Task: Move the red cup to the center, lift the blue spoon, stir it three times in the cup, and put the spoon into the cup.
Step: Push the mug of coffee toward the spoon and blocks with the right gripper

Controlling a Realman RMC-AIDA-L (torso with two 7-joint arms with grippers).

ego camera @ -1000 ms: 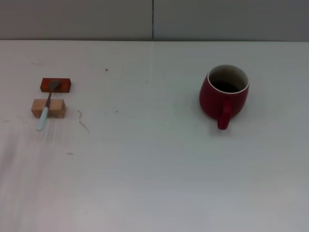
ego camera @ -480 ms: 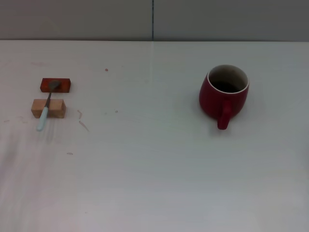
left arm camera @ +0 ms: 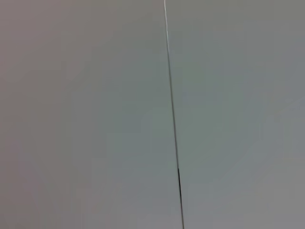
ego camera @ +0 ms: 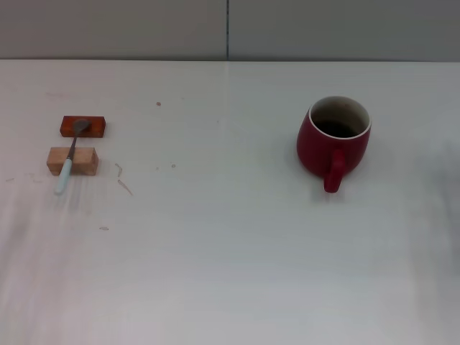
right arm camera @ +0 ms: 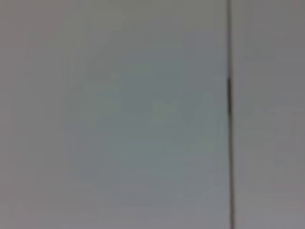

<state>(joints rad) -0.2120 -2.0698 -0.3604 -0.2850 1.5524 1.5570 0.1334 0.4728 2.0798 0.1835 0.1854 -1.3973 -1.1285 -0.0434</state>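
Note:
The red cup (ego camera: 333,139) stands upright on the white table at the right of the head view, its handle (ego camera: 333,172) turned toward me and its dark inside showing nothing in it. Far to the left, the blue spoon (ego camera: 70,159) lies propped across two small blocks, its grey bowl on the far red-brown block (ego camera: 83,126) and its pale blue handle running over the near tan block (ego camera: 72,160) down to the tabletop. Neither gripper shows in any view. Both wrist views show only a grey wall panel with a thin vertical seam.
The white tabletop (ego camera: 223,237) stretches between the spoon and the cup, with a few faint marks near the blocks. A grey wall (ego camera: 230,29) with a vertical seam runs behind the table's far edge.

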